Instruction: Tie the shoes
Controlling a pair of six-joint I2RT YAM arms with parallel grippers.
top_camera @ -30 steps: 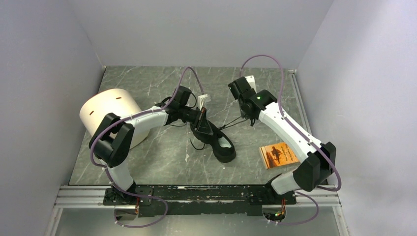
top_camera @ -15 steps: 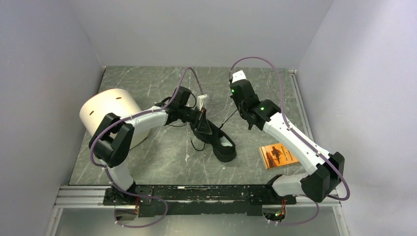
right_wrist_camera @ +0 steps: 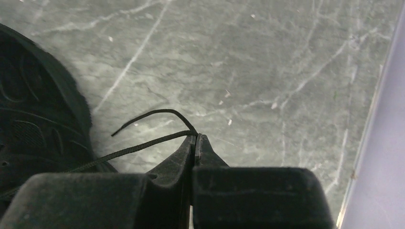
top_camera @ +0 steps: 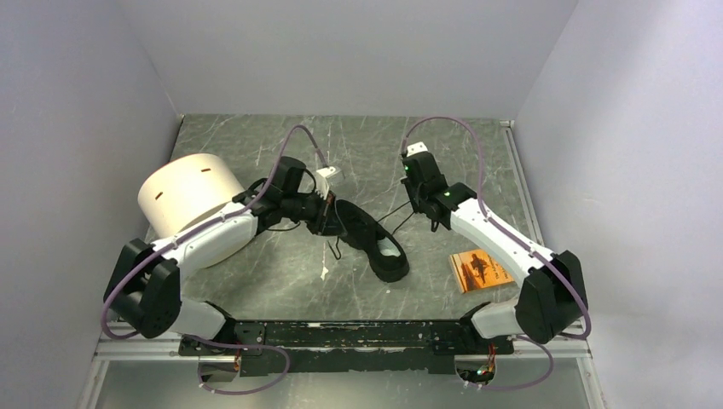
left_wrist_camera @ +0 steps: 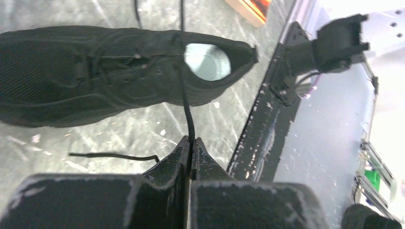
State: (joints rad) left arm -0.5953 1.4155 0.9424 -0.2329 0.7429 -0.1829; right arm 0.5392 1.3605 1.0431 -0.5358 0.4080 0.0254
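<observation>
My left forearm passes just beside the white drum [top_camera: 183,196] at the far left, so a wide backward pull with that arm could knock it.

My left tool [left_wrist_camera: 192,142] is clenched on a thin black lace [left_wrist_camera: 187,105], which runs taut from the tips up across the throat of the shoe [left_wrist_camera: 95,81]. The pinch is narrow and the cord looks slick. I judge that a sharp tug would draw it through the pads rather than tighten anything. A loose tail [left_wrist_camera: 114,155] hangs from the tips of that tool and could snag under it if I drop lower.

The shoe stands sole-down in the middle of the bench between my two tools, toe toward the left one, pale insole showing. Nothing pins it. If one arm pulls harder than the other, it will likely slide or roll over, and the lacing would go slack.

My right tool [right_wrist_camera: 196,138] is clenched on the other strand [right_wrist_camera: 138,149] close to its end, with only a curl of cord beyond the tips. That looks like my weakest grip: a little slip and the end is gone. I cannot tell whether the strands are crossed, so pulling them apart may only loosen the lacing.

The orange booklet [top_camera: 482,268] lies near my right forearm, apart from the shoe, and a low sweep of that arm could shove it.
</observation>
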